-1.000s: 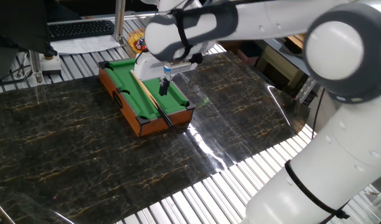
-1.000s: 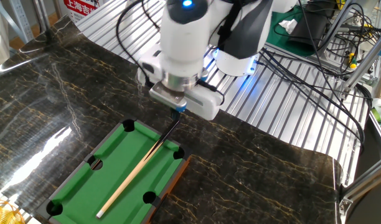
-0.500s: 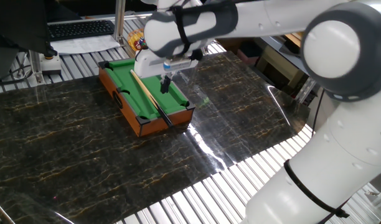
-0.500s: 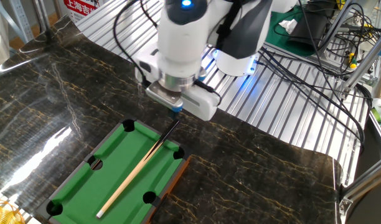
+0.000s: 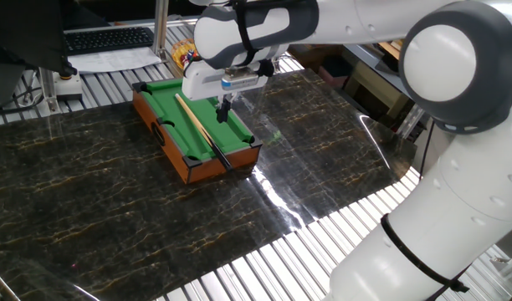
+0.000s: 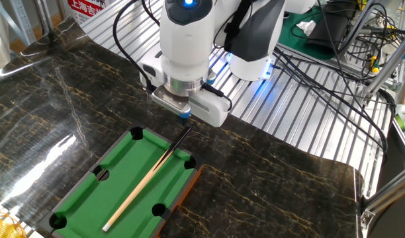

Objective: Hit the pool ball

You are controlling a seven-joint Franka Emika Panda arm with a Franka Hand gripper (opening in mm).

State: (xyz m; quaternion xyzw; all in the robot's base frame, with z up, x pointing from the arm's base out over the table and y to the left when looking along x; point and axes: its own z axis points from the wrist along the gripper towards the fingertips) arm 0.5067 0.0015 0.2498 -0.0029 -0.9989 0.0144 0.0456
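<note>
A small pool table (image 5: 207,170) with green felt and a wooden rim stands on the dark marble top; it also shows in the other fixed view (image 6: 180,197). A wooden cue stick (image 5: 198,127) lies lengthwise on the felt, its dark end over the table's edge (image 6: 142,186). My gripper (image 5: 225,109) hangs just above the table's end near that dark end (image 6: 184,119). Its fingers look shut and hold nothing. No orange pool ball shows in either view.
A packet of multicoloured small balls (image 5: 182,55) lies behind the table, with a keyboard (image 5: 105,38) beyond it. Cables (image 6: 321,66) and the arm's base (image 6: 252,39) stand on the slatted metal surface. The pockets (image 6: 158,211) look dark.
My gripper has risen a little and drifted slightly off the table's end. The cue stick and the table have not moved.
</note>
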